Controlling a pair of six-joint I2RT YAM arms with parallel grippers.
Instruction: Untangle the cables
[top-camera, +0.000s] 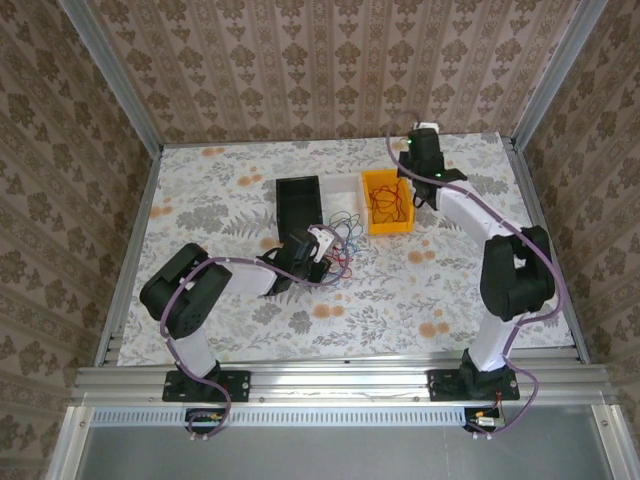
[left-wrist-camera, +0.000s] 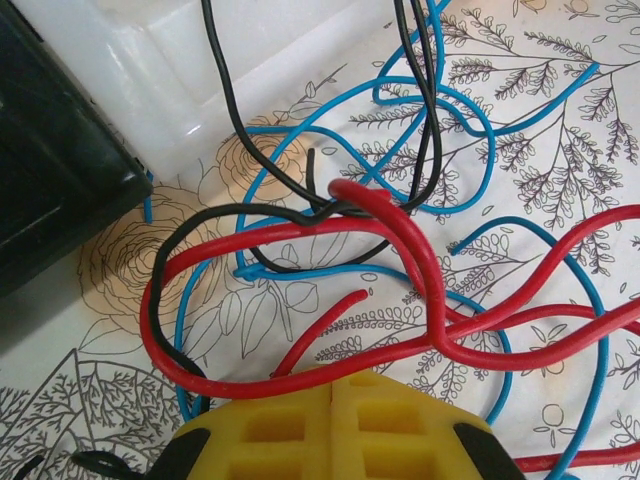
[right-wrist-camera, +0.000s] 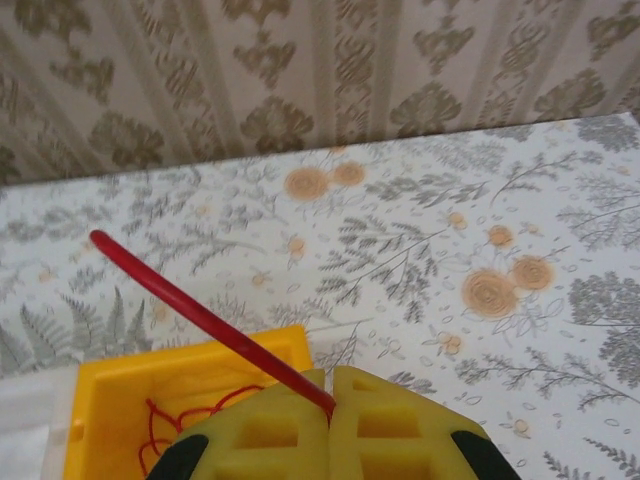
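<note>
Where the top external view looks down on the tabletop (top-camera: 230, 190), the loose tangle of cables (top-camera: 340, 238) lies near centre, just at 3 o'clock of the left gripper (top-camera: 322, 248). A black bin (top-camera: 290, 200), a white bin (top-camera: 345, 190) and a yellow bin (top-camera: 367, 210) stand in a row at 12 o'clock of the tangle. The right gripper (top-camera: 418, 195) hangs at the yellow bin's 3 o'clock edge, and thin red wires lie inside that bin. From the left wrist, the left gripper (left-wrist-camera: 332, 400) has its pads pressed together at 6 o'clock, and a thick red loop (left-wrist-camera: 400, 240) crosses right at their tips. Whether it is pinched there cannot be told. The blue cables (left-wrist-camera: 470, 120) and a black cable (left-wrist-camera: 225, 90) weave through that loop toward 12 o'clock. From the right wrist, the right gripper (right-wrist-camera: 332, 410) is clamped on a red cable (right-wrist-camera: 200, 315) that rises toward 10 o'clock above the yellow bin (right-wrist-camera: 110, 385). To do this step well, the right arm should probably lower the red cable fully inside the yellow bin before letting go. The left arm should then draw one colour slowly along its own run, so the black crossing does not tighten into a knot. No brand, label or writing can be read anywhere.
</note>
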